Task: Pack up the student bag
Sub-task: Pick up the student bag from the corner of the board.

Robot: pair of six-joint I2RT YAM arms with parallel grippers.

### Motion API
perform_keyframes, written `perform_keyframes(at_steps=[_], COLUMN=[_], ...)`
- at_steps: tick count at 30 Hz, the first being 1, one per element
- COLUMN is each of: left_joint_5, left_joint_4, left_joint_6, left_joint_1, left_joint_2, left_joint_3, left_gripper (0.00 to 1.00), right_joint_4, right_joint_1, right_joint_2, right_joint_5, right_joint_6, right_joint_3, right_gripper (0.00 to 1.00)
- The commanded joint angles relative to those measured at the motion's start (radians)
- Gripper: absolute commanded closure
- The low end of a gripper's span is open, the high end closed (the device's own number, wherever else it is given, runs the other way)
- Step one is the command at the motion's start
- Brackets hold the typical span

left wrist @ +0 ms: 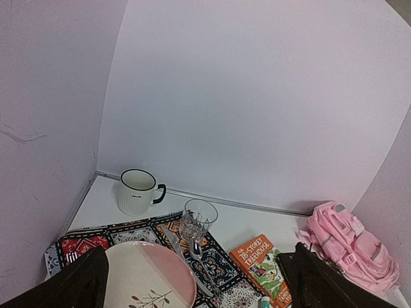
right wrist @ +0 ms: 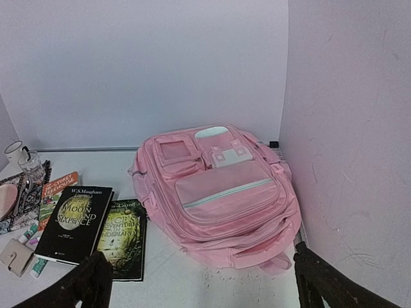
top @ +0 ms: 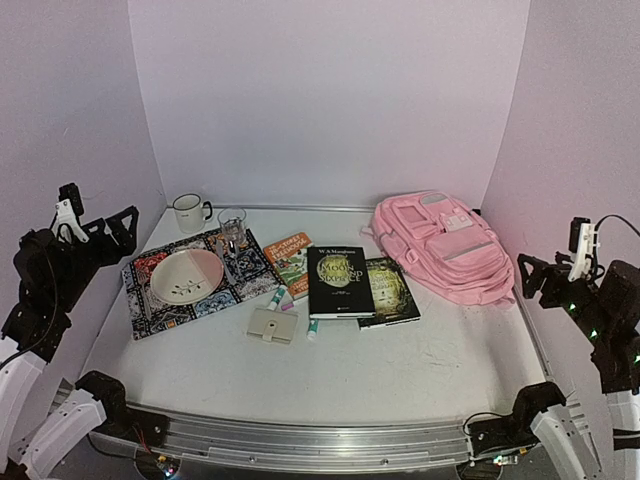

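The student bag [right wrist: 218, 192] lies flat on the counter [top: 330, 380] with its front pockets up: soft, puffy pink fabric, pale patches, and a light zip line across the big pocket. Every zip I can see looks shut, so I judge the packing has not begun and opening the bag comes first.

My right fingers [right wrist: 90, 282] hang in the air on the near side of the bag, spread wide and holding nothing. My left fingers [left wrist: 77, 289] are well apart from the bag, far to its left, equally wide and empty.

Just left of the bag lies a dark glossy paperback [top: 388, 290], with a black book [top: 339, 281] overlapping its left edge. Beyond that are an orange book [top: 290, 262], two slim tubes [top: 277, 298] and a small beige wallet [top: 272, 325]. These are flat, stiff things, probably easy to slide in.

Farthest left of the bag, a patterned mat [top: 150, 310] carries a pink-and-white plate [top: 187, 275] and a clear glass [top: 232, 228]; a ribbed white mug [top: 187, 212] stands behind it.

The fabric is likely to sag, so I expect to pin the bag with one set of fingers while the other finds a zip pull, too small to make out here.
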Motion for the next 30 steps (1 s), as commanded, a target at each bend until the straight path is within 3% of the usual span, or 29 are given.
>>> perform_keyframes(at_steps=[1, 8, 16, 20, 27, 30], left_joint_5=[0.004, 0.033, 0.147, 0.183, 0.199, 0.222], left_joint_4=[0.040, 0.115, 0.151, 0.150, 0.151, 0.150], left_joint_6=[-0.015, -0.036, 0.005, -0.002, -0.022, -0.020], left_joint_1=[0.004, 0.004, 0.004, 0.004, 0.004, 0.004], left_joint_2=[0.000, 0.007, 0.066, 0.091, 0.154, 0.198], left_joint_3=[0.010, -0.056, -0.054, -0.057, -0.050, -0.045], left_gripper=[0.01, 0.01, 0.01, 0.01, 0.01, 0.01], right_joint_4=[0.026, 0.014, 0.062, 0.062, 0.048, 0.029], right_joint_1=[-0.003, -0.003, 0.002, 0.047, 0.216, 0.242], right_joint_2=[0.034, 0.208, 0.598, 0.785, 1.164, 1.275], right_joint_5=[-0.061, -0.194, -0.251, -0.118, 0.268, 0.351], right_joint_6=[0.007, -0.015, -0.095, -0.124, -0.222, -0.253], right_joint_3=[0.048, 0.134, 0.220, 0.279, 0.409, 0.460], right_gripper=[0.02, 0.02, 0.02, 0.02, 0.02, 0.02])
